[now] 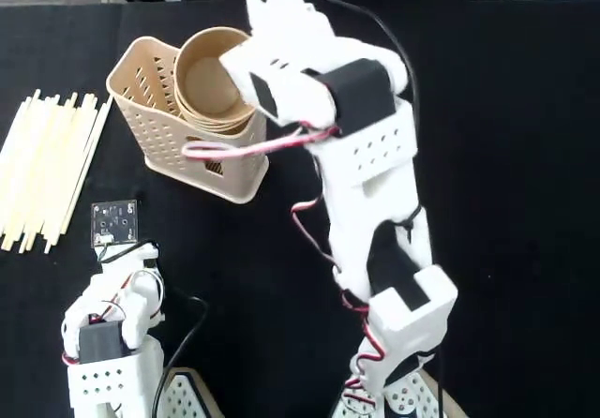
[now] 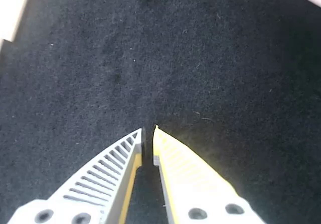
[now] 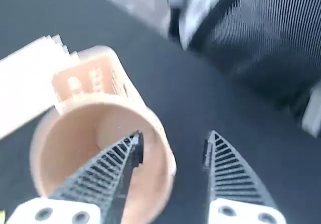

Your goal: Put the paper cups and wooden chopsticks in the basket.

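A beige slotted basket point(image 1: 164, 123) lies at the back left of the black table. A stack of brown paper cups point(image 1: 208, 76) sits in its mouth. My right gripper point(image 3: 173, 143) is open at the top cup point(image 3: 75, 133), one finger inside it and the other outside, with the rim between them. The basket point(image 3: 95, 78) lies mostly in front and to the left of the cup. A row of pale wooden chopsticks point(image 1: 42, 170) lies flat at the left edge of the table. My left gripper point(image 2: 148, 132) is shut on nothing, low over bare cloth at the near left.
The right arm point(image 1: 366, 156) stretches across the middle of the table toward the basket, trailing red and white cables. The left arm point(image 1: 112, 329) is folded at the front left, near the chopsticks. Black cloth point(image 1: 506, 156) covers the table's right half.
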You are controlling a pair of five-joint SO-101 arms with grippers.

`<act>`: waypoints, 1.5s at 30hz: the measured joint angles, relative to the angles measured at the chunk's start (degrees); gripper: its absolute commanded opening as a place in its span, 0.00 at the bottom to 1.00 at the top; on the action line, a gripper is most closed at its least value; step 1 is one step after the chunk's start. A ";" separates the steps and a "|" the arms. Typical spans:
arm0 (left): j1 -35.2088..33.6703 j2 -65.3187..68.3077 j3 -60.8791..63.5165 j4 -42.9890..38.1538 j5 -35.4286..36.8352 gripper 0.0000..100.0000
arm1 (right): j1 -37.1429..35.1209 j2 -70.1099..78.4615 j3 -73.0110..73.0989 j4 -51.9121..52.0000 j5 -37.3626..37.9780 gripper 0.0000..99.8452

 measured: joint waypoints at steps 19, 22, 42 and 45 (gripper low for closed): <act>0.00 0.00 0.00 0.00 0.00 0.05 | -4.66 10.46 -9.49 -6.59 0.00 0.21; 0.00 0.00 0.00 0.00 0.00 0.05 | -4.66 10.46 -15.65 -6.42 0.00 0.21; 0.00 0.00 0.00 0.00 0.00 0.05 | 4.31 -2.37 6.33 8.35 -7.56 0.21; 0.00 0.00 0.00 0.00 0.00 0.05 | 6.15 -2.90 15.12 8.35 -10.02 0.22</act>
